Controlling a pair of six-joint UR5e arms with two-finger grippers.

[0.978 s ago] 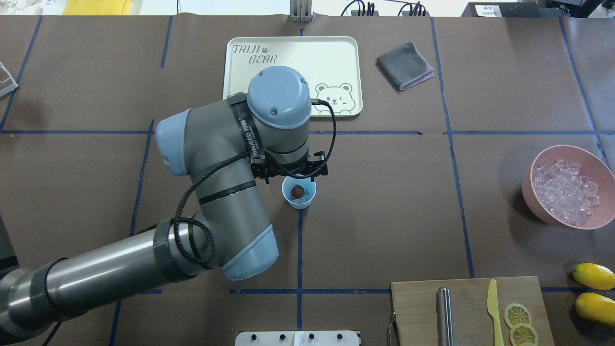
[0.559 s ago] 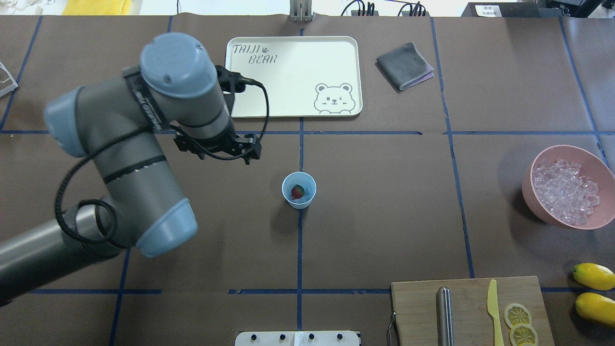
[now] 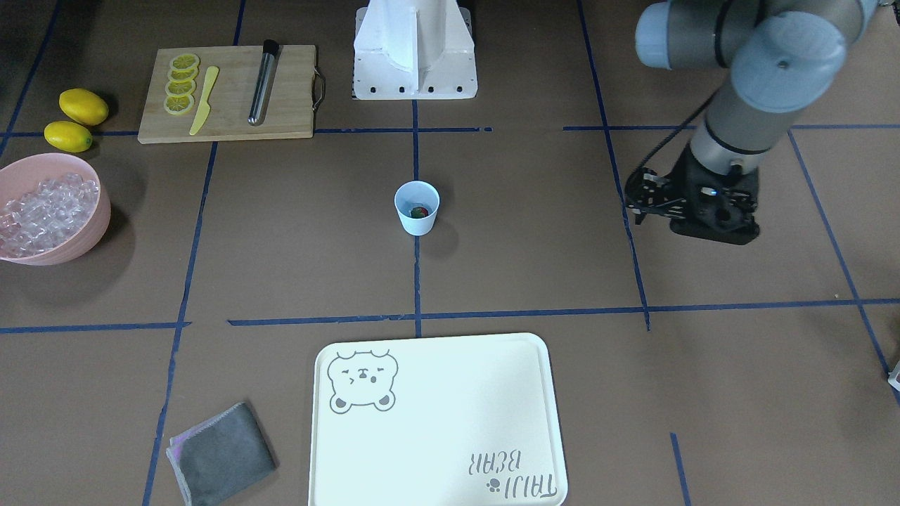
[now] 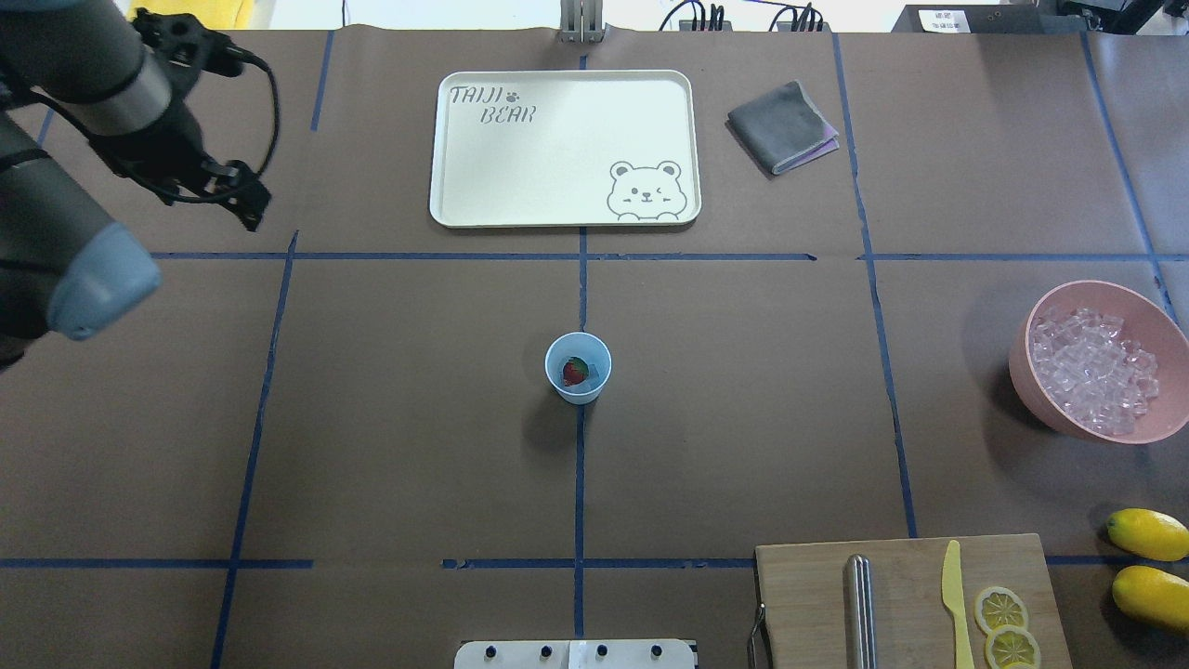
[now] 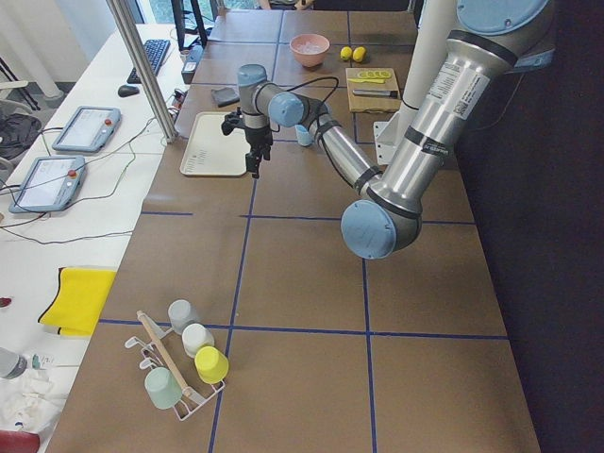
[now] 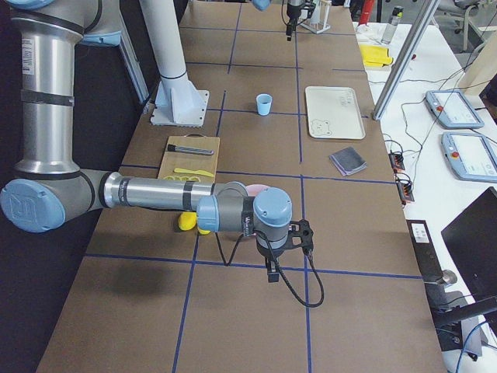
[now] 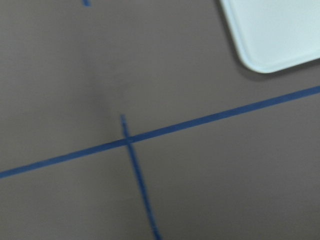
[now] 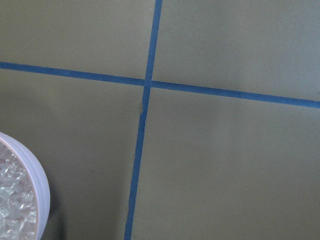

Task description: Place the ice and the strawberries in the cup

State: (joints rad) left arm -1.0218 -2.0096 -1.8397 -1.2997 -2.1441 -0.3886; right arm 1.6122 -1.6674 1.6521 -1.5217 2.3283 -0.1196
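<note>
One strawberry [image 4: 575, 372] sits in the cup [image 4: 578, 394]. I can't tell if ice is in there too. The ice [image 4: 1091, 367] fills the bowl [image 4: 1150, 311], far to the cup's right. My right gripper [image 6: 271, 275] hangs near that bowl, so it is closer; my left gripper [image 4: 249, 206] is far to the cup's left. Both are open.

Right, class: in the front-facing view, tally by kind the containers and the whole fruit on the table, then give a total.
cup: 1
pink bowl: 1
tray: 1
whole lemons: 2
strawberry: 1
total: 6
</note>
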